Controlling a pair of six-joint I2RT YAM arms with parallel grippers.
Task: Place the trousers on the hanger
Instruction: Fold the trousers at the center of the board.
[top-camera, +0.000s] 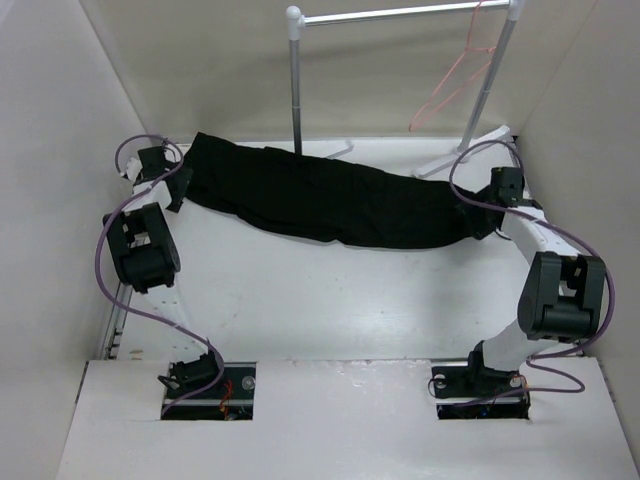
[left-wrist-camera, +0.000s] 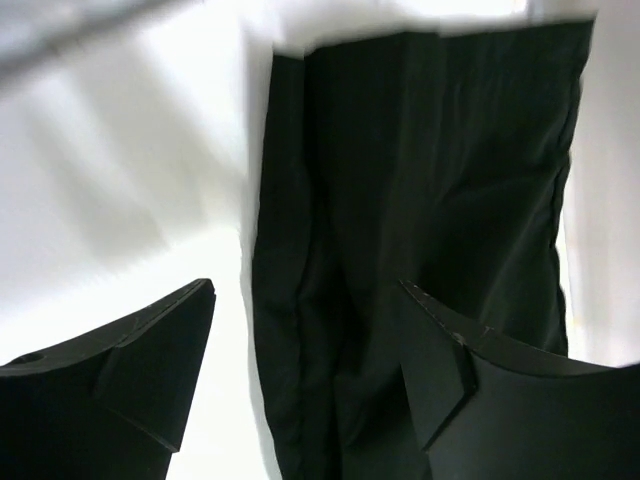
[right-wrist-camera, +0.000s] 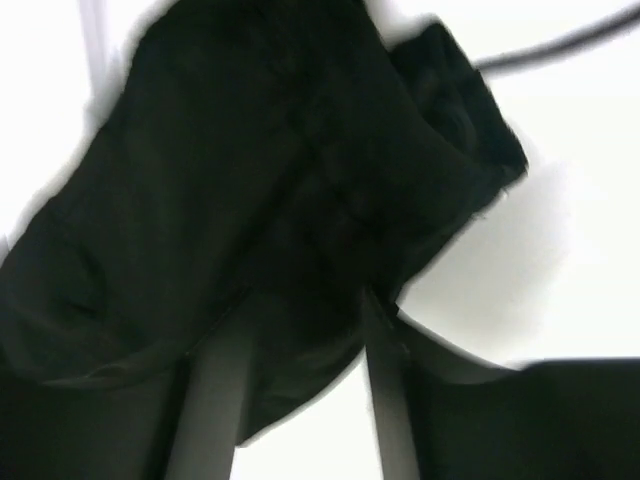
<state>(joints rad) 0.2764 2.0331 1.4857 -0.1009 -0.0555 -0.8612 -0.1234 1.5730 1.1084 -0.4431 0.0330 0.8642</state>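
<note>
so, left to right: the left gripper (left-wrist-camera: 308, 290) has its jaws spread wide. one end of the trousers (top-camera: 330, 200) lies flat just ahead of and under its fingertips, and nothing is pinched. from there the cloth runs in a long band over to the right gripper (top-camera: 487, 212). that wrist view is blurry, but the jaws are open, not clamped on the bunched end under it. the hanger (top-camera: 416, 122) hangs on the rack (top-camera: 400, 14), well beyond the right gripper and apart from the cloth. my worry: if only one side bites, a lift would drag the trousers lopsided, and a shallow pinch on loose folds could slip.
</note>
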